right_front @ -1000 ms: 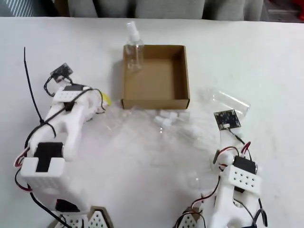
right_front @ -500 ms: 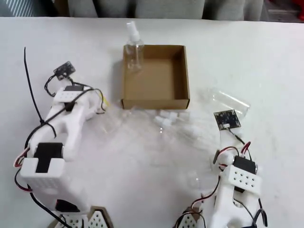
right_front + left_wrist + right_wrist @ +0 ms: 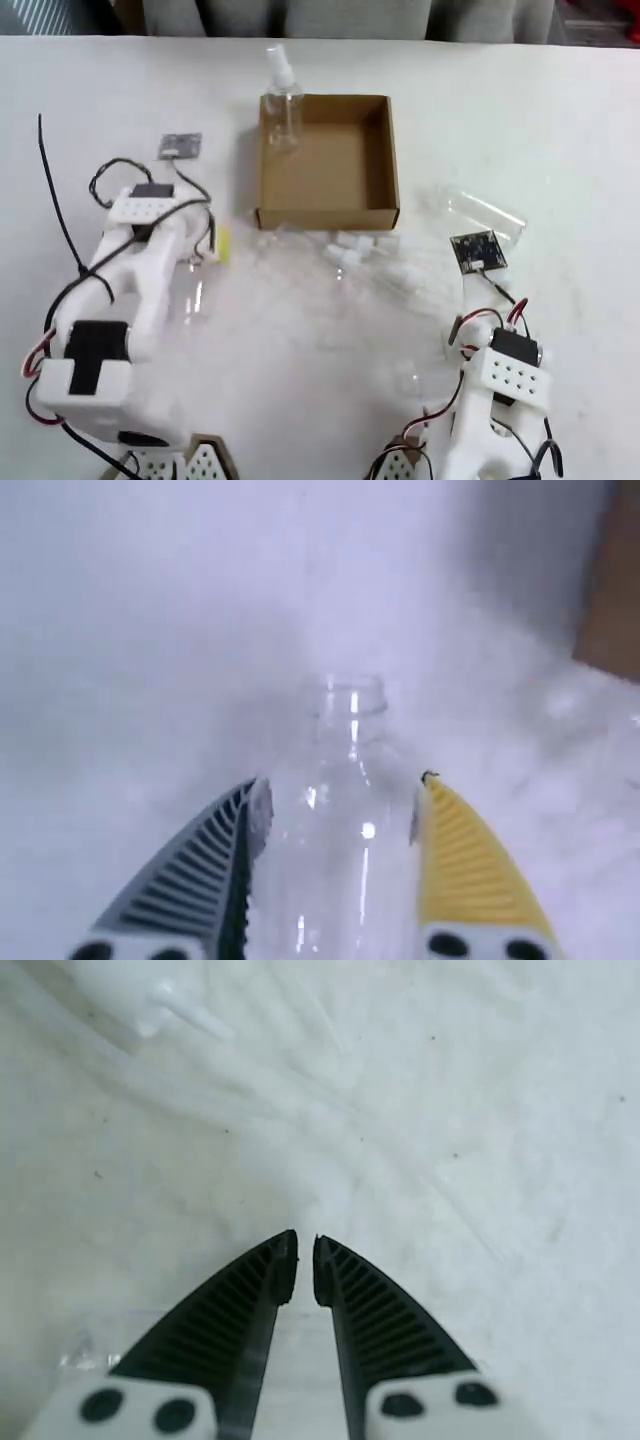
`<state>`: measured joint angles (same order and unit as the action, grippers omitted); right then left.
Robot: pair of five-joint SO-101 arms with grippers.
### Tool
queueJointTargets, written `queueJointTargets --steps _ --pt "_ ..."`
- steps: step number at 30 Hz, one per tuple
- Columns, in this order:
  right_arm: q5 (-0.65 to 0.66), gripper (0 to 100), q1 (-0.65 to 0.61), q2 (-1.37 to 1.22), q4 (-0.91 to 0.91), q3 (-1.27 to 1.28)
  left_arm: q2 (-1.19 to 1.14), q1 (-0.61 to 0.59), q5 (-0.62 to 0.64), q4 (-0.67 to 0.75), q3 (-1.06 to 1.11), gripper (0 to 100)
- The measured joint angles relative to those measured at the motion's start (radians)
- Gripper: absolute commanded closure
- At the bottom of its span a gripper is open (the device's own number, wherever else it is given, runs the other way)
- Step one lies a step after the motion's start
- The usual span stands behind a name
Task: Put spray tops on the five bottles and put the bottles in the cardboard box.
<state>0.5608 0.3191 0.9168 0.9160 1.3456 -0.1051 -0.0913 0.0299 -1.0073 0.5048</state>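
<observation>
I'm pinching uncapped bottle [image 3: 338, 865] in left gripper [image 3: 340, 782], just left of box [image 3: 325, 216] front corner. Keeping squeeze light (thin plastic likely buckling), neck clear for spray top [image 3: 350, 246]. Right gripper [image 3: 305, 1256] hanging over tabletop [image 3: 470, 1110], pressed together.

White table [image 3: 560, 120] ran from the near edge of the high view almost to its top. Surface was matt & pale w/ slight scuffing. Seen close up, it had faint streaks & a few tiny dark specks. Light was bright & even, and shadows on the tabletop were soft & short.

Beyond the table's far edge lay a narrow strip of room. Grey upholstered shapes [image 3: 350, 18], poss. chair backs, stood side by side across the middle. A blue-&-white striped patch [image 3: 28, 15] sat at the top-left corner, w/ a brown bit [image 3: 128, 14] just beside it. Sth red [image 3: 600, 18] showed at the top-right corner.
</observation>
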Motion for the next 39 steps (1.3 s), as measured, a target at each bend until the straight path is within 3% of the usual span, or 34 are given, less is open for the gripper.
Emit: queueJointTargets --steps 4,11,22,27,39 --pt "0.000 98.1 0.000 0.000 0.000 0.000 0.008 0.031 -0.098 -0.003 0.018 92" --pt "0.000 98.1 0.000 0.000 0.000 0.000 0.008 0.040 -0.011 0.018 0.043 76" --pt "0.000 98.1 0.000 0.000 0.000 0.000 0.008 0.040 0.026 0.025 0.048 74" --pt "0.000 98.1 0.000 0.000 0.000 0.000 0.008 0.040 0.028 0.009 0.046 63" --pt "0.000 98.1 0.000 0.000 0.000 0.000 0.008 0.040 0.028 -0.052 0.017 67"
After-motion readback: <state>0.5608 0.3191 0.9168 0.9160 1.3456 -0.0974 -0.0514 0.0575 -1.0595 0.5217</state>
